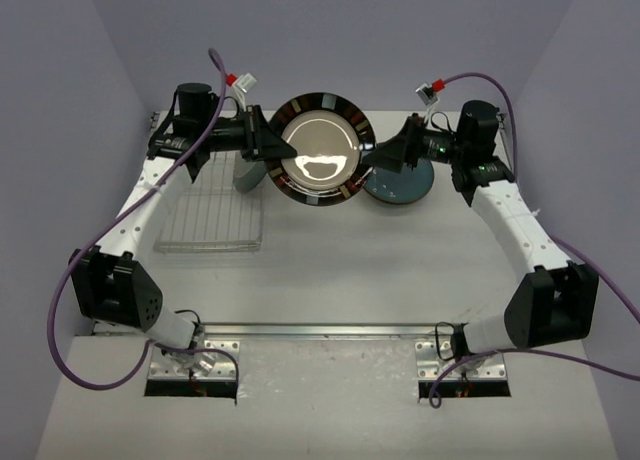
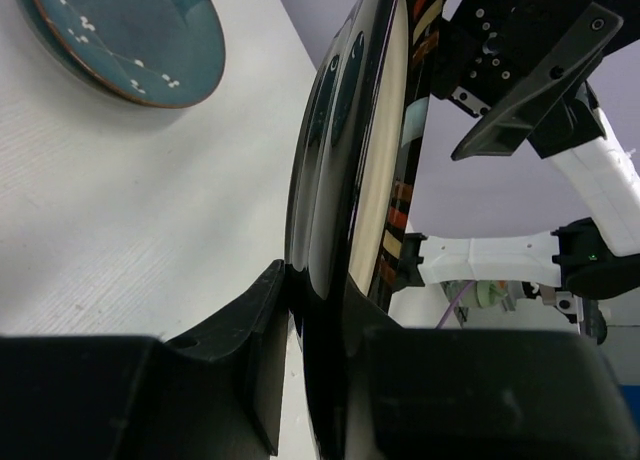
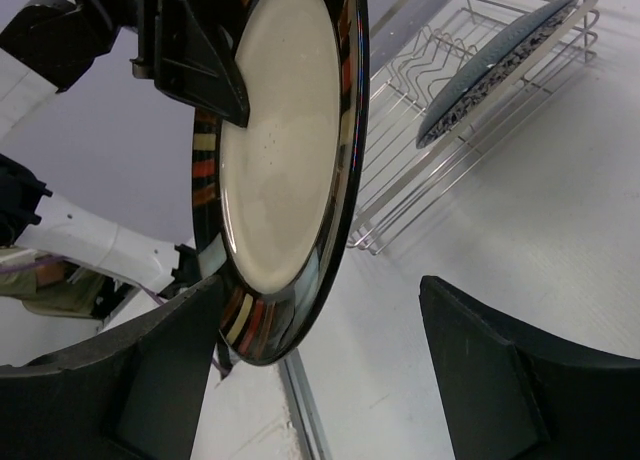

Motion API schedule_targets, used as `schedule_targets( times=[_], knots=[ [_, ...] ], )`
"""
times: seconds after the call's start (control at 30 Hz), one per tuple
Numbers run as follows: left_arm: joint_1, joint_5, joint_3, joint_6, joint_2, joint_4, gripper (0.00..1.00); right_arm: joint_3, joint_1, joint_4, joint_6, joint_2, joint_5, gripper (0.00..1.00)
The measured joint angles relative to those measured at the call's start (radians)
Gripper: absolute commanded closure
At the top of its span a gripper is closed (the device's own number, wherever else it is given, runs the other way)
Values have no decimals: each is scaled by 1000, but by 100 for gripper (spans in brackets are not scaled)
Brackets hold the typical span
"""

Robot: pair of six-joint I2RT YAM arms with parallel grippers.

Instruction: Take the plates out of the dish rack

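My left gripper [image 1: 268, 148] is shut on the left rim of a plate [image 1: 320, 162] with a cream centre and a dark striped rim, held in the air above the table's back middle. In the left wrist view this plate [image 2: 345, 200] runs edge-on between the fingers [image 2: 250, 350]. My right gripper [image 1: 386, 157] is open at the plate's right rim; the plate's [image 3: 285, 150] lower edge hangs between its fingers [image 3: 165, 380], nearer the left one, without contact. A dark teal plate [image 1: 408, 187] lies flat on the table. A grey patterned plate [image 1: 245, 172] stands in the dish rack [image 1: 205, 220].
The wire rack [image 3: 455, 130] sits at the table's left with the patterned plate [image 3: 495, 68] leaning in its slots. The teal plate [image 2: 130, 40] lies under the right arm. A metal rail [image 1: 320, 330] runs along the near edge. Purple walls enclose three sides.
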Motion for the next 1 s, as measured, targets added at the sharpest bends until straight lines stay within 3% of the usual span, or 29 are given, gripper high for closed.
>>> schedule_targets(
  times=[0.33, 0.43, 0.5, 0.53, 0.67, 0.7, 0.73, 1.0],
  knots=[
    [-1, 35, -14, 8, 31, 37, 100, 3, 55, 12, 29, 72, -4, 76],
    [-3, 20, -14, 28, 47, 18, 100, 3, 61, 23, 65, 93, -8, 98],
    [-7, 2, -15, 55, 51, 23, 98, 3, 61, 25, 112, 106, 3, 100],
    [-10, -9, -15, 70, 51, 27, 89, 3, 60, 24, 133, 114, 12, 100],
    [-16, -32, -15, 85, 51, 14, 16, -7, 57, 32, 158, 130, 18, 100],
    [-16, -38, -13, 89, 51, 11, 5, -12, 56, 33, 159, 130, 19, 100],
    [-16, -48, -12, 89, 51, 8, 0, -20, 55, 32, 162, 131, 19, 100],
    [-16, -211, 5, 114, 51, -46, 0, -114, -61, 95, 293, 161, -6, 100]
  ],
)
